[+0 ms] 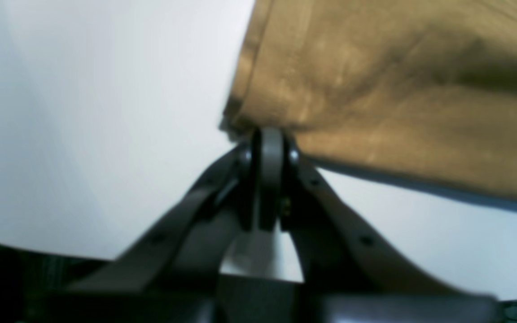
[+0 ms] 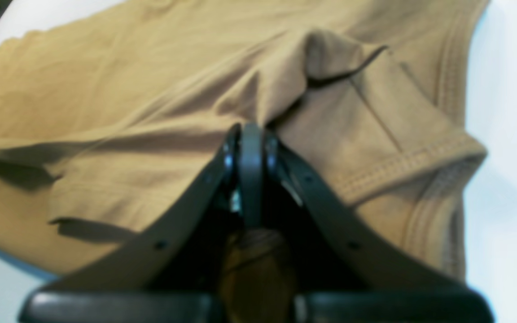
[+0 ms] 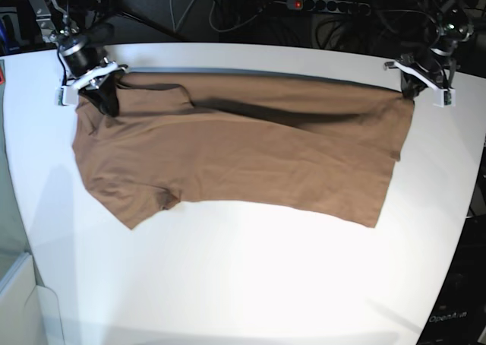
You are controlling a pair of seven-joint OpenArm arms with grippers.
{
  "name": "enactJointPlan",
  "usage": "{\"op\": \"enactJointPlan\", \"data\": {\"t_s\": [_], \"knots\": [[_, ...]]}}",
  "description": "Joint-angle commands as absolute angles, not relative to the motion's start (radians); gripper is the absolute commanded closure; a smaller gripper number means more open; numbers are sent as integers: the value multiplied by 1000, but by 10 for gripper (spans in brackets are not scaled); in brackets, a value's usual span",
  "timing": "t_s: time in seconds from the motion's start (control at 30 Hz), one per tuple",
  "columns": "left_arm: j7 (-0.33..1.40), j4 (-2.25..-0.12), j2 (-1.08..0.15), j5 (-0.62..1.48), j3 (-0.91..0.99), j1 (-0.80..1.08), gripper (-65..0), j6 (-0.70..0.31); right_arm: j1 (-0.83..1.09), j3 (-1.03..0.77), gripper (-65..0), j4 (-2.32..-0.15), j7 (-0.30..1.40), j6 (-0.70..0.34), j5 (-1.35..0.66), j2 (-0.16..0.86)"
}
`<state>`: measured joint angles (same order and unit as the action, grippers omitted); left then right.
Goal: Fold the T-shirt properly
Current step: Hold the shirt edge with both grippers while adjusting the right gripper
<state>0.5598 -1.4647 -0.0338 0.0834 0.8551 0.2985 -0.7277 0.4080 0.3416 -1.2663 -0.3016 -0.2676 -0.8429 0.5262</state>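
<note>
The left hand (image 1: 269,134) is closed and pinches a hemmed corner of the tan T-shirt (image 3: 243,155), which hangs a little above the white counter (image 3: 250,284) there. The right hand (image 2: 250,130) is also closed, and it grips a bunch of cloth beside the stitched sleeve. Between both hands the T-shirt is stretched across the far side of the counter.
</note>
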Motion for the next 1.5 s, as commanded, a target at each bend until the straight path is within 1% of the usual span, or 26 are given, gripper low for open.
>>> {"op": "enactJointPlan", "data": {"t_s": [0.0,0.2,0.73,0.87,0.9,1.0,1.27,1.47], "knots": [[702,-1446,-31,-38,855,325,-23,-698,417,343,-7,-1273,-255,-251,-826,538],[699,-1446,-33,-38,855,326,-23,-698,420,343,-9,-1279,-255,-251,-826,538],[700,-1446,-30,-38,855,320,-23,-698,429,340,-10,-1340,-259,-246,-826,585],[697,-1446,-28,-38,855,323,-23,-698,423,341,-64,-1340,-257,-246,-826,591],[697,-1446,-28,-38,855,325,-23,-698,423,341,-62,-1340,-255,-246,-826,598],[697,-1448,-28,-38,855,325,-23,-698,407,343,-6,-1340,-254,-246,-826,601],[699,-1448,-27,-38,858,323,-23,-698,374,341,-7,-1346,-197,-246,-826,621],[702,-1448,-27,-33,858,323,-23,-698,361,344,-7,-1426,-176,-245,-826,651]]}}
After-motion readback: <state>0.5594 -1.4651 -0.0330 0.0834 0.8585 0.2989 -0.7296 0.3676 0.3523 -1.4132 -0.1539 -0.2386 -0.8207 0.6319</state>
